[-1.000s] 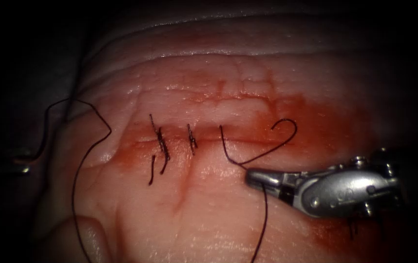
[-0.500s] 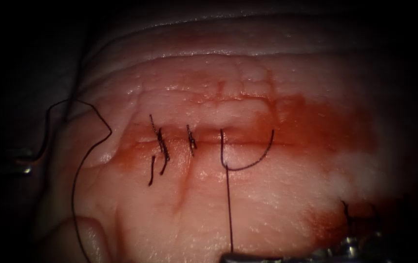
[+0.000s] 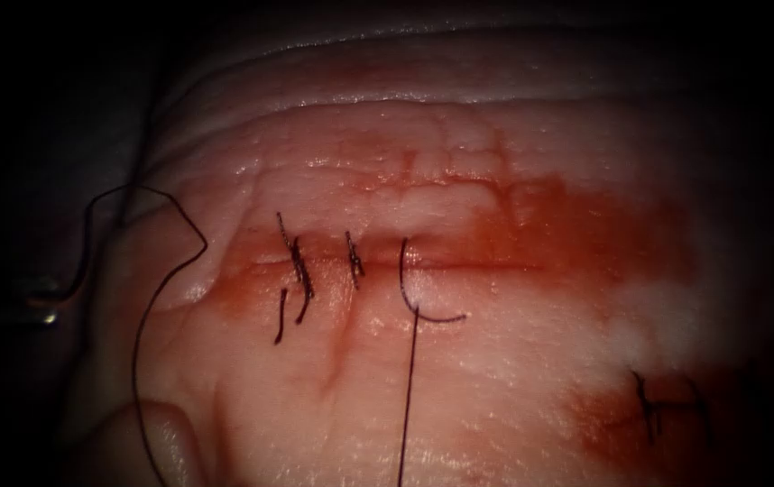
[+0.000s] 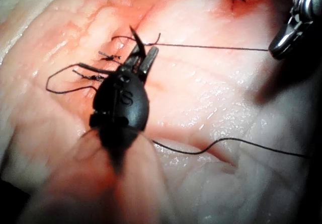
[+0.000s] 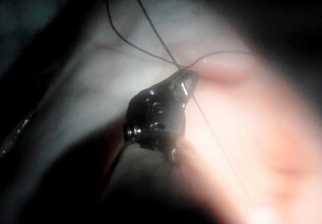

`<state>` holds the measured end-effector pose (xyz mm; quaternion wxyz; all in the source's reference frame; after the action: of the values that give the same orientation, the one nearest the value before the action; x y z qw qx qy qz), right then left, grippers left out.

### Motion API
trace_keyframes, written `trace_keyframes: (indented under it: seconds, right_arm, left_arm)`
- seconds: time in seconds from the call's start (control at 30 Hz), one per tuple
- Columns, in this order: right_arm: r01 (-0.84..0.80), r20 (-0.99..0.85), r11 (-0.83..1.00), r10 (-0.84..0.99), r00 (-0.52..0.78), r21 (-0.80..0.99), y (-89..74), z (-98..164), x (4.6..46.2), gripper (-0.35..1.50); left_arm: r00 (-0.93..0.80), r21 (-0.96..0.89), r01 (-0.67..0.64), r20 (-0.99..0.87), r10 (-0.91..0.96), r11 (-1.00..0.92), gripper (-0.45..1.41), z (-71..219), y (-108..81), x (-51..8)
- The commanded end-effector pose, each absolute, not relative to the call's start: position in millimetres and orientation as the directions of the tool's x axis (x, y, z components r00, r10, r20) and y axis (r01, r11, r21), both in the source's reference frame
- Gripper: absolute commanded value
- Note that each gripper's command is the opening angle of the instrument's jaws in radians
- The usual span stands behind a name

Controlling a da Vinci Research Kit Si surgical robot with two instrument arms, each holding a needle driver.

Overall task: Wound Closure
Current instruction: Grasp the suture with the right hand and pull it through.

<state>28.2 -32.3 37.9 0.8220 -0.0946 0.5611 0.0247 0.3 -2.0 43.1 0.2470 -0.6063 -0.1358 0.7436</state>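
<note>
- My right tool (image 4: 276, 46) pinches the thread (image 3: 408, 388) and holds it in a taut line off the near edge of the tissue (image 3: 531, 379), which I judge keeps slack out of the new stitch
- The thread enters at the cut (image 3: 495, 263), just right of two tied stitches (image 3: 299, 266); its short tail (image 3: 441, 317) curls rightward
- My left tool (image 4: 142, 58) hovers with jaws slightly parted, gripping the curved needle
</note>
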Motion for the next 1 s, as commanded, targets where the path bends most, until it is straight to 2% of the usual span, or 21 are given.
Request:
trace_keyframes:
  seconds: [0.03,0.97,1.0]
  right_arm:
    - [-0.142,-0.928,0.982,-0.067,0.365,-0.127,-33.3,38.0,28.9,-0.35]
    - [-0.110,-0.942,0.988,-0.064,0.330,-0.106,-35.7,35.1,30.0,-0.35]
    - [-0.115,-0.942,0.989,-0.055,0.332,-0.098,-35.3,35.3,30.1,0.05]
  left_arm:
    - [-0.142,-0.502,-0.202,-0.835,0.532,-0.841,-0.45,43.6,-2.2,-0.3]
    - [-0.141,-0.502,-0.200,-0.835,0.532,-0.841,-0.45,43.6,-2.2,-0.3]
    - [-0.141,-0.502,-0.200,-0.835,0.532,-0.841,-0.45,43.6,-2.2,-0.4]
